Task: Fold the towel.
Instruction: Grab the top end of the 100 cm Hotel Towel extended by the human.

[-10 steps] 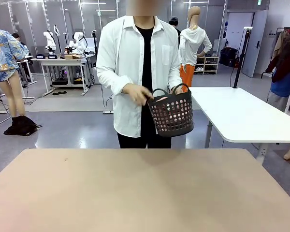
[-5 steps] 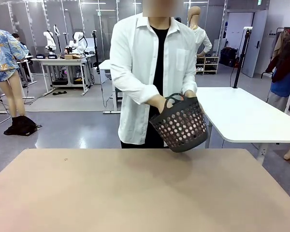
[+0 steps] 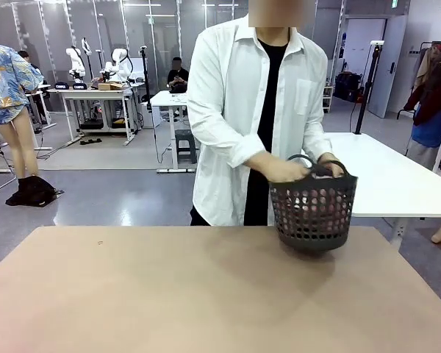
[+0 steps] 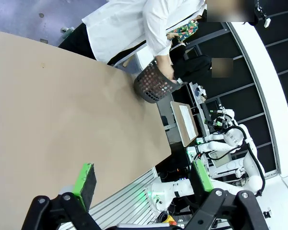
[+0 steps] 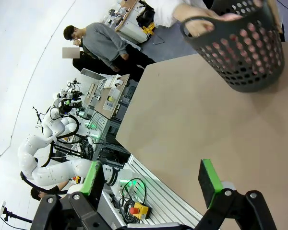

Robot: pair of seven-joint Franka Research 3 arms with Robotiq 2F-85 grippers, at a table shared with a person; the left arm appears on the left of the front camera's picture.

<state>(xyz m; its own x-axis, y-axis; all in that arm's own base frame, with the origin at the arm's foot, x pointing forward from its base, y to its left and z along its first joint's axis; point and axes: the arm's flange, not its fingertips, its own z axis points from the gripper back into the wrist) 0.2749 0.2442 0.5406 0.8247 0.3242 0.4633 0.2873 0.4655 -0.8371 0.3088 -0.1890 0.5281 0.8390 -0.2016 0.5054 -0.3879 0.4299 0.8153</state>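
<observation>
Towel [image 3: 314, 200] inside basket [image 3: 312, 220], person [image 3: 242, 110] lands it far-right on tabletop [image 3: 169, 294] for us; left hand [image 4: 143, 175], right hand [image 5: 151, 177] open, empty.

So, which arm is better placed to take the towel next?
Probably right: the basket holding the towel stands on the table's right side, nearer the open right gripper than the left gripper.

Light salmon-pink terry towel [image 3: 316, 202] mostly hidden inside dark perforated plastic basket [image 3: 312, 237]; glimpsed through holes, texture too small to tell. Right wrist view: basket clipped by top edge, 1 o'clock.
</observation>
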